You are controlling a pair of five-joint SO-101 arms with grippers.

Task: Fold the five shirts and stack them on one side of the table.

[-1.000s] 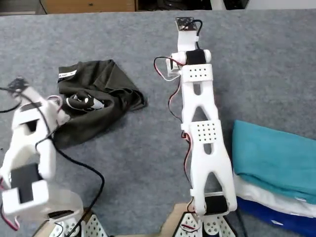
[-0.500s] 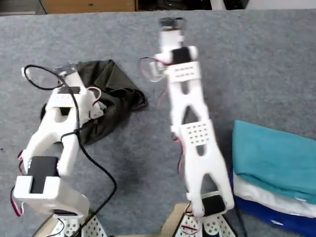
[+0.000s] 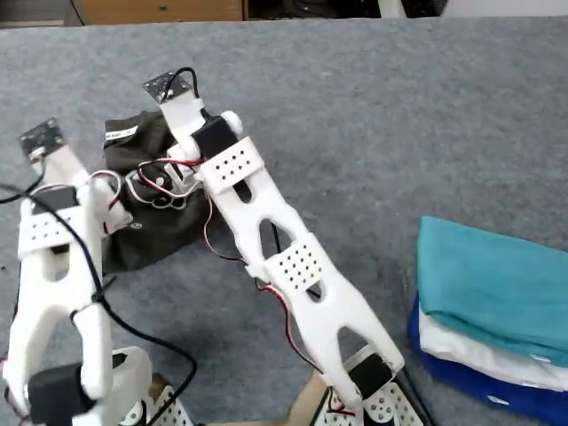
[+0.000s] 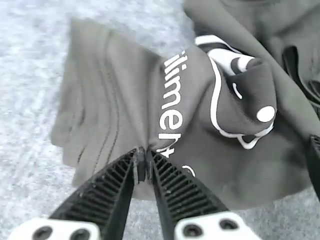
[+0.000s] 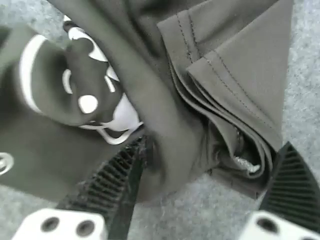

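A crumpled dark olive shirt [image 3: 146, 240] with white print lies at the left of the grey table. My left gripper [image 4: 143, 165] is shut on a fold at that shirt's [image 4: 110, 100] edge; in the high view it [image 3: 105, 197] sits at the shirt's left side. My right arm stretches diagonally across the table, and its gripper [image 3: 165, 174] hangs over the shirt's middle. In the right wrist view this gripper [image 5: 207, 175] is open, its jaws straddling layered hems of the shirt [image 5: 240, 75].
A stack of folded shirts rests at the right edge: teal [image 3: 497, 284] on top, white [image 3: 470, 344] under it, blue [image 3: 497, 395] at the bottom. Bare grey table [image 3: 399, 133] spreads between the stack and the arms.
My right arm has swung from the table's centre over to the dark shirt. My left arm has shifted back toward the shirt's left edge.
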